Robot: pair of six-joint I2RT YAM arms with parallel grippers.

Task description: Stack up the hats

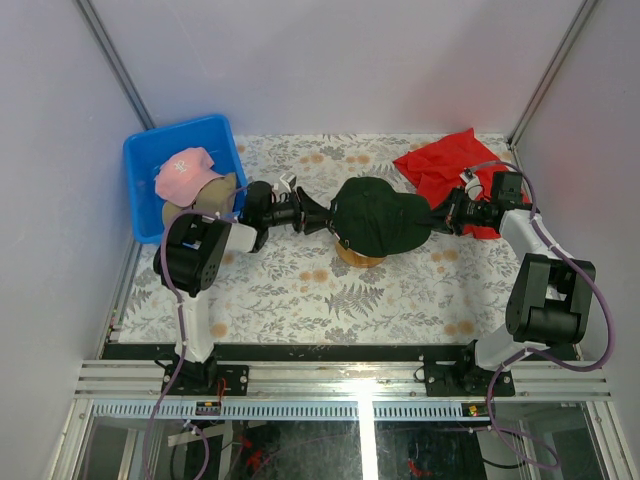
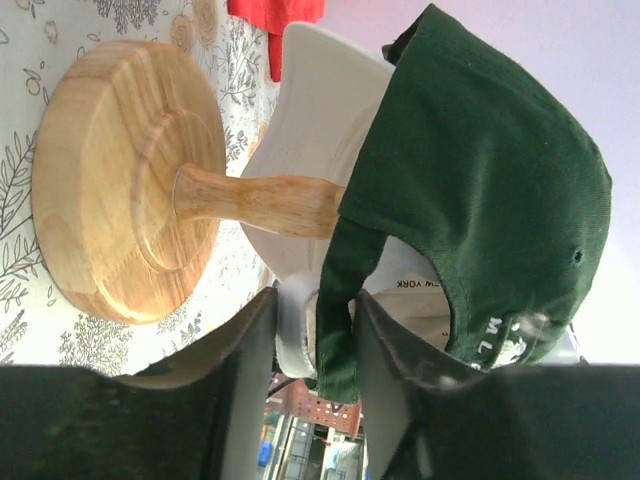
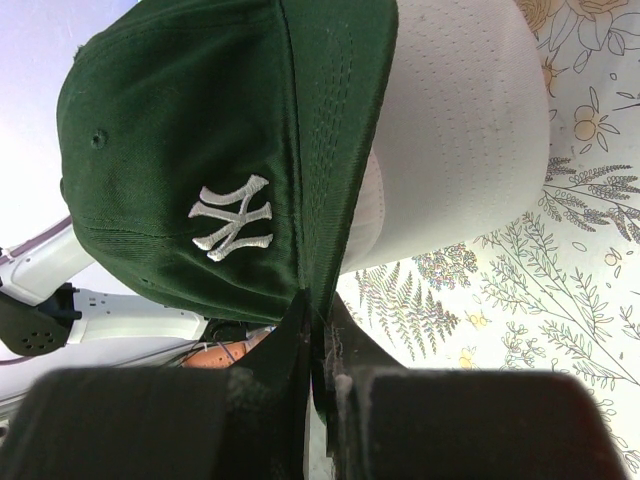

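Observation:
A dark green cap [image 1: 380, 215] sits over a white cap on the wooden stand [image 1: 360, 258] at mid table. My left gripper [image 1: 322, 218] is closing on the back straps: in the left wrist view the green strap [image 2: 335, 300] and the white cap's strap lie between the fingers [image 2: 250, 340]. The white cap [image 2: 320, 110] shows under the green cap [image 2: 480, 180]. My right gripper [image 1: 437, 218] is shut on the green cap's brim; the right wrist view shows the green cap [image 3: 200, 130] over the white cap [image 3: 460, 130]. A pink cap [image 1: 187, 170] lies on a tan cap [image 1: 210, 195] at the blue bin.
A blue bin [image 1: 150, 150] stands at the back left. A red cloth [image 1: 445, 160] lies at the back right, behind my right arm. The stand's round base [image 2: 110, 180] rests on the patterned table cover [image 1: 300, 290]. Grey walls close in the sides and back.

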